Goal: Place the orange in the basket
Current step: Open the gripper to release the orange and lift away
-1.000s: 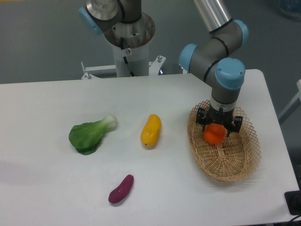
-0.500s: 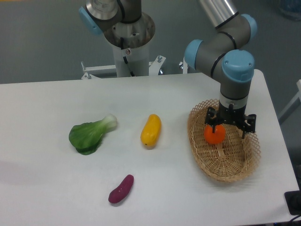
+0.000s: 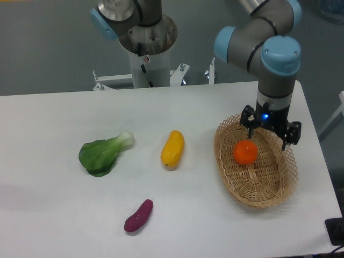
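Camera: orange (image 3: 245,152) lies in basket (image 3: 257,185) on table (image 3: 64,204). Gripper (image 3: 270,129) above and to its right, jaws spread, holding nothing.

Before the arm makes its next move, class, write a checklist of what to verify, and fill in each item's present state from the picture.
1. The orange lies inside the basket: ok.
2. The gripper has let go, jaws spread with nothing between them: ok.
3. The gripper is clear of the orange, up and to its right: ok.
4. The jaws are above the basket's rim, free to pull away: cannot tell from this one view.
5. The basket sits fully on the table: ok.
6. The yellow fruit, the green vegetable and the purple vegetable lie apart from the arm: ok.
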Robot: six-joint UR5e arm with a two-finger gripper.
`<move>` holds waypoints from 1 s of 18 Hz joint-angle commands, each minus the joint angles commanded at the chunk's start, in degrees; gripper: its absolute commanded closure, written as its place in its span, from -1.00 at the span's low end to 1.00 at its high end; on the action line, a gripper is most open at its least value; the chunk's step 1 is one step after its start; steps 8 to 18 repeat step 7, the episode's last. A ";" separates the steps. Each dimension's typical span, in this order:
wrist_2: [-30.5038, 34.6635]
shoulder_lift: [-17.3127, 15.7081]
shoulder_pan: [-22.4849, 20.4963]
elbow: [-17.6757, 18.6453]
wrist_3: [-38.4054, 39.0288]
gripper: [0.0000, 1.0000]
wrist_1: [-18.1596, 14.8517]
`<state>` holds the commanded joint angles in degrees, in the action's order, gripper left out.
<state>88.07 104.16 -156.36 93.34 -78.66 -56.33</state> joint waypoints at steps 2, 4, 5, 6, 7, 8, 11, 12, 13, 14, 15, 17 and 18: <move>0.09 -0.45 -0.35 -1.84 -2.10 -1.00 -4.47; 0.00 -0.54 -1.40 -2.90 -3.60 -1.00 -6.16; 0.09 -0.54 -1.49 -3.08 -3.69 -1.00 -6.25; 0.09 -0.54 -1.49 -3.25 -3.61 -1.00 -6.25; 0.00 -0.54 -1.41 -3.25 -3.60 -1.00 -6.25; 0.00 -0.54 -1.41 -3.25 -3.60 -1.00 -6.25; 0.00 -0.54 -1.41 -3.25 -3.60 -1.00 -6.25; 0.00 -0.54 -1.41 -3.25 -3.60 -1.00 -6.25; 0.00 -0.54 -1.41 -3.25 -3.60 -1.00 -6.25; 0.00 -0.54 -1.41 -3.25 -3.60 -1.00 -6.25; 0.00 -0.54 -1.41 -3.25 -3.60 -1.00 -6.25; 0.00 -0.54 -1.41 -3.25 -3.60 -1.00 -6.25; 0.00 -0.54 -1.41 -3.25 -3.60 -1.00 -6.25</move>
